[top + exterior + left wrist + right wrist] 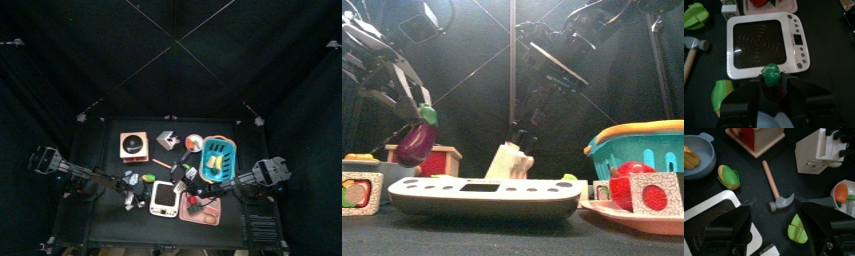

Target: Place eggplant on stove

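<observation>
The purple eggplant (416, 142) with its green cap (771, 74) hangs upright in my left gripper (773, 84), whose jaws are shut on its cap. It is held above the table, just off the near edge of the white stove (763, 42), which has a black ringed cooking plate and a row of buttons. In the front view the stove (482, 194) lies flat in the middle, to the right of and below the eggplant. My right gripper (774, 233) hovers open and holds nothing above a toy hammer (774, 187) behind the stove.
Around the stove lie a corn cob (728, 176), a blue bowl (697, 153), a white knife block (820, 148), a wooden toy box (757, 138) and a green pod (797, 228). A blue basket (643, 152) and a pink tray (629, 218) stand to the right.
</observation>
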